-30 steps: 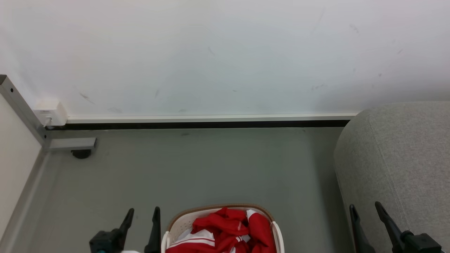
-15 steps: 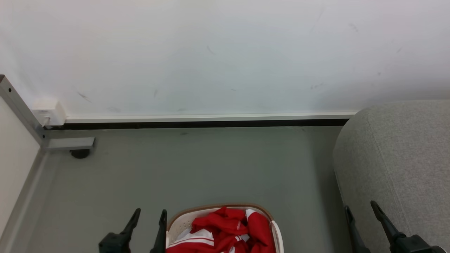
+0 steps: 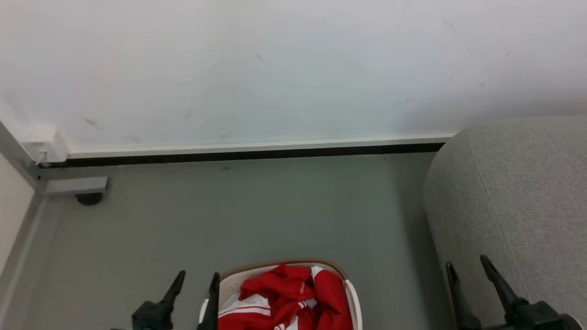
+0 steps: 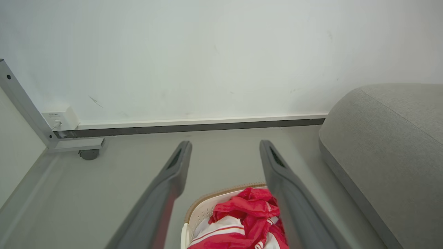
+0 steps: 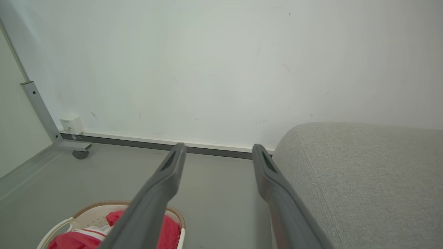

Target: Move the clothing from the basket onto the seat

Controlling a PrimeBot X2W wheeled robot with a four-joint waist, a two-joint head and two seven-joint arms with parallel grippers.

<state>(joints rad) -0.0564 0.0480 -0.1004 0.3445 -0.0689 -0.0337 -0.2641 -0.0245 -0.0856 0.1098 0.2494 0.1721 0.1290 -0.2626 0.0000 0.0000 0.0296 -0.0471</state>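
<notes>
**Head view: red clothing heaped in the basket, both claws released**

Head view shows no brand or label. In the left wrist view a small white box (image 4: 60,119) on the wall (image 3: 275,68) carries a line of print that is too small to read.

The clothing (image 3: 293,298), bright red with white stripes, lies bunched inside the basket (image 3: 284,262), rising about level with its brown rim. A bit of paler cloth shows at its left edge. The basket stands on the grey floor (image 3: 252,220) at the bottom middle of the head view. A strip of bare floor separates it from the seat (image 3: 527,192), which fills the right side.

The left claw (image 3: 198,275) is released, with its fingers spread and nothing between them. It sits just left of the basket, and its inner finger overlaps the basket's left wall. Whether the two touch cannot be told. In the left wrist view the clothing appears low between the two fingers, beyond their tips.

The right claw (image 3: 466,262) is also released and holds nothing. It is in front of the seat's near corner, well apart from the basket and clothing. In the right wrist view the basket sits at the lower left, partly behind the left finger.

A metal frame foot with a dark caster (image 4: 89,154) stands by the wall at the far left.
</notes>
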